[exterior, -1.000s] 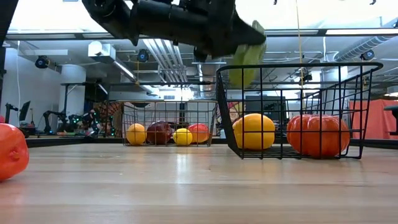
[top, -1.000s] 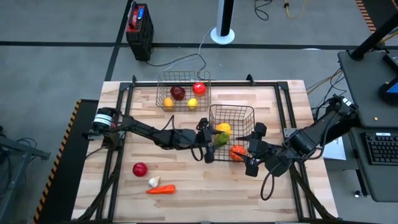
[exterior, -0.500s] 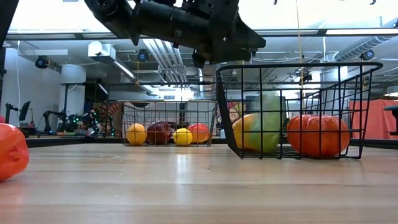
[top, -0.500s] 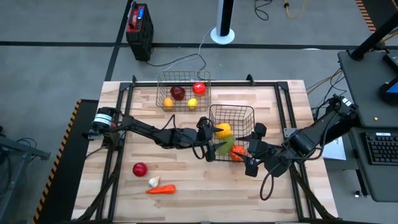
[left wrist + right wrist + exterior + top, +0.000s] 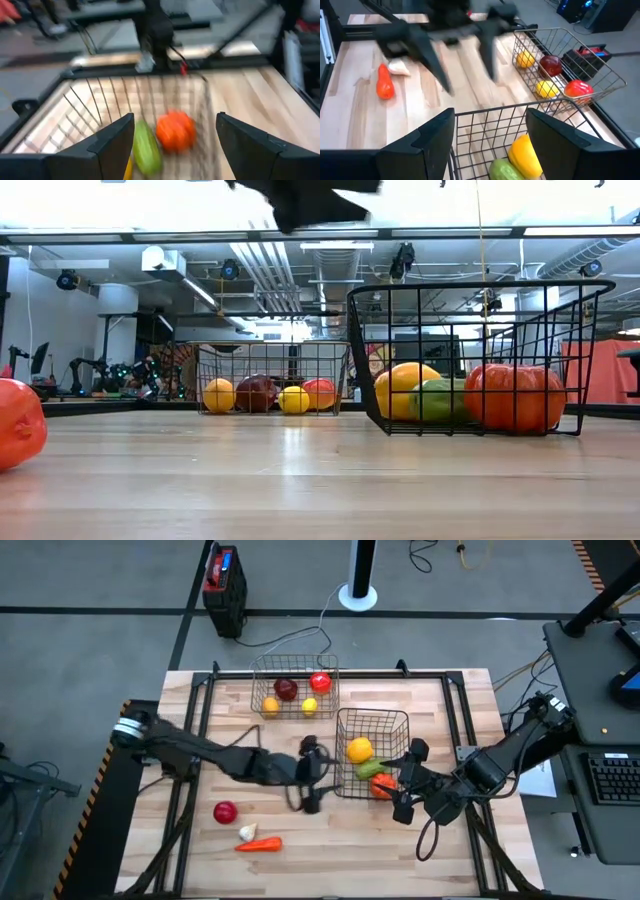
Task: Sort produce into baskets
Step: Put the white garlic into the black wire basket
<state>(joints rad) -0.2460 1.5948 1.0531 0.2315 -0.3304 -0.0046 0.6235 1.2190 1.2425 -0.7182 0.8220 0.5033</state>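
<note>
Bare table lies open between the carrot and the near basket, whose wire walls block sideways entry.

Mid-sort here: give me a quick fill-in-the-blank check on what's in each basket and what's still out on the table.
1. The near basket holds a yellow pepper, an orange piece and a green ____.
2. The far basket holds ____ pieces.
3. Loose on the table lie a red piece, the garlic and an orange ____.
4. The left hand holds ____.

Missing words: cucumber; four; carrot; nothing
</note>
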